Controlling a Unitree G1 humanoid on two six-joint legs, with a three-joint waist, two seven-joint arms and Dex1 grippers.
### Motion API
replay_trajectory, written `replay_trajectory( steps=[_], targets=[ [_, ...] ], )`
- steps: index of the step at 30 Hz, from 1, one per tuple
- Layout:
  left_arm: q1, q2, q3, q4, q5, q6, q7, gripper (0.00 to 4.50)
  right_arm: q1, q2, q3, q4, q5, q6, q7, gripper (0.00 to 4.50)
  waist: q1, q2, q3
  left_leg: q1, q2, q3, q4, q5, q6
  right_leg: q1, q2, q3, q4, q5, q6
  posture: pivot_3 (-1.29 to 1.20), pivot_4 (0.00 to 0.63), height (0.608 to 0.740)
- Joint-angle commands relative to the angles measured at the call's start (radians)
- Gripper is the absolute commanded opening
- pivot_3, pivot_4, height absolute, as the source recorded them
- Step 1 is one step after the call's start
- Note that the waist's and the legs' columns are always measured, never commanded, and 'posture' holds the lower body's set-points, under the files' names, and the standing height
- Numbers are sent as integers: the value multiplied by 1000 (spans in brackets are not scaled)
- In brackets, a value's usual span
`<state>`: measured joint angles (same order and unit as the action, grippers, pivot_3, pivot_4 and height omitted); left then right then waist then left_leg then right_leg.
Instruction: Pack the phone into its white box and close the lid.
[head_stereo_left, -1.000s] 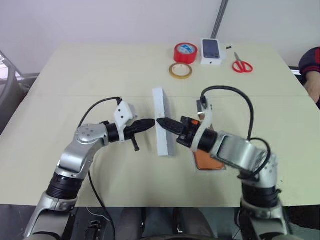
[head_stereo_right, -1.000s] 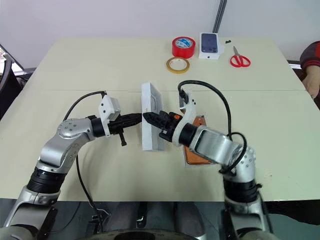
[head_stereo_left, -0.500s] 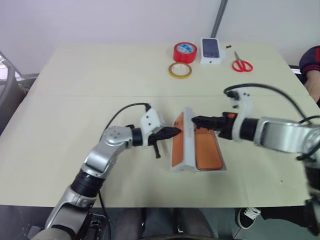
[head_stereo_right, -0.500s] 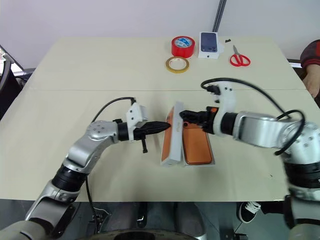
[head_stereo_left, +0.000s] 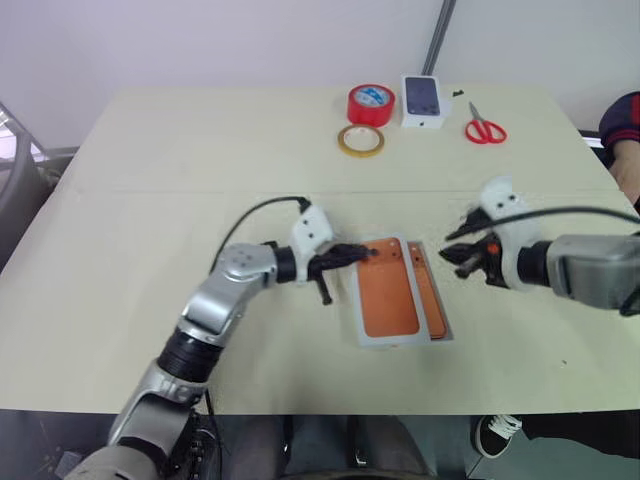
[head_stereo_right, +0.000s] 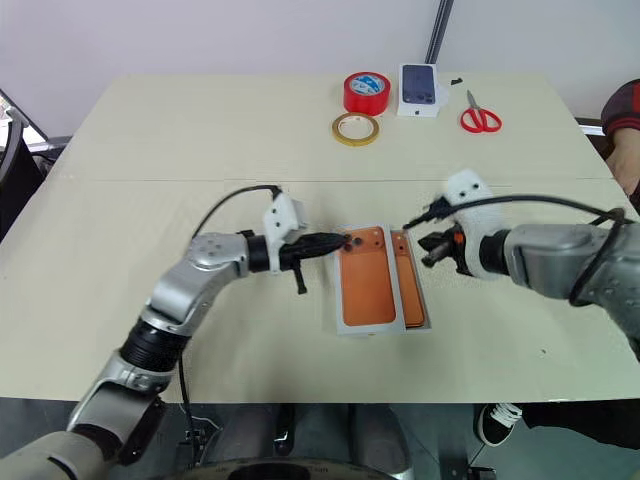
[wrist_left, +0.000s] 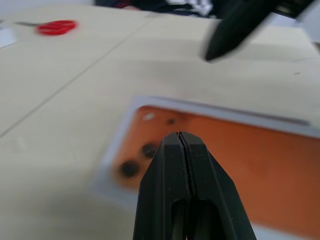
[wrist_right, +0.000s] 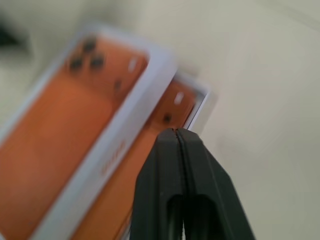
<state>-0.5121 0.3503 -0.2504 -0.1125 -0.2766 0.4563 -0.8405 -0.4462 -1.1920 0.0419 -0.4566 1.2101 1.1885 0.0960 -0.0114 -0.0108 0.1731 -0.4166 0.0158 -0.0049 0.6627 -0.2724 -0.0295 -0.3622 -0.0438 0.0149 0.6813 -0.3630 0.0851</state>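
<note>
Flanking the lid (head_stereo_left: 387, 299): both pinched-shut hands (head_stereo_left: 368, 253) (head_stereo_left: 455, 252).

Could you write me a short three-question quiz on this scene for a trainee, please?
1. True or false: the lid fully covers the white box.
2. Which gripper is at the lid's camera-print corner? A left B right
3. The scissors' handles are ____.

Key: 1 false, it lies offset, and the phone shows in the box beside it; 2 A; 3 red.
</note>
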Motion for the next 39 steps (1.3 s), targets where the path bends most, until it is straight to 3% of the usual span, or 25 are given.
replay_trajectory(
  steps=[1, 6, 15, 26, 39],
  targets=[
    [31, 82, 25, -93, -44, 89, -48, 0, 29, -20, 22, -55, -153, -45, 98, 23, 0, 0, 0, 0, 0, 0, 0, 0, 0, 0, 0, 0, 0, 0, 0, 0, 150, 740],
    [61, 159, -62, -143, -22, 128, -118, 0, 71, 8, 39, -75, -266, -66, 198, 23, 4, 0, 0, 0, 0, 0, 0, 0, 0, 0, -1, 0, 0, 0, 0, 0, 150, 740],
    [12, 68, -201, -57, 66, 108, -95, 0, 93, 52, 41, -100, -389, -55, 301, 23, 2, 0, 0, 0, -1, 0, 1, 0, 0, 0, -1, 0, 0, 0, 0, 0, 150, 740],
    [-12, -77, -169, -34, 51, 118, -18, 0, 150, 87, -8, -150, -461, -38, 358, 23, 2, 0, 0, 0, -1, 0, 1, 0, 0, 1, -1, 0, 0, 0, 0, 0, 150, 740],
    [-28, -105, -177, -19, 58, 124, -39, 0, 205, 92, -51, -135, -536, -37, 395, 23, 3, 0, 0, 0, -1, 0, 1, 0, 0, 1, 0, 0, 0, 0, 0, 0, 150, 740]
  ],
)
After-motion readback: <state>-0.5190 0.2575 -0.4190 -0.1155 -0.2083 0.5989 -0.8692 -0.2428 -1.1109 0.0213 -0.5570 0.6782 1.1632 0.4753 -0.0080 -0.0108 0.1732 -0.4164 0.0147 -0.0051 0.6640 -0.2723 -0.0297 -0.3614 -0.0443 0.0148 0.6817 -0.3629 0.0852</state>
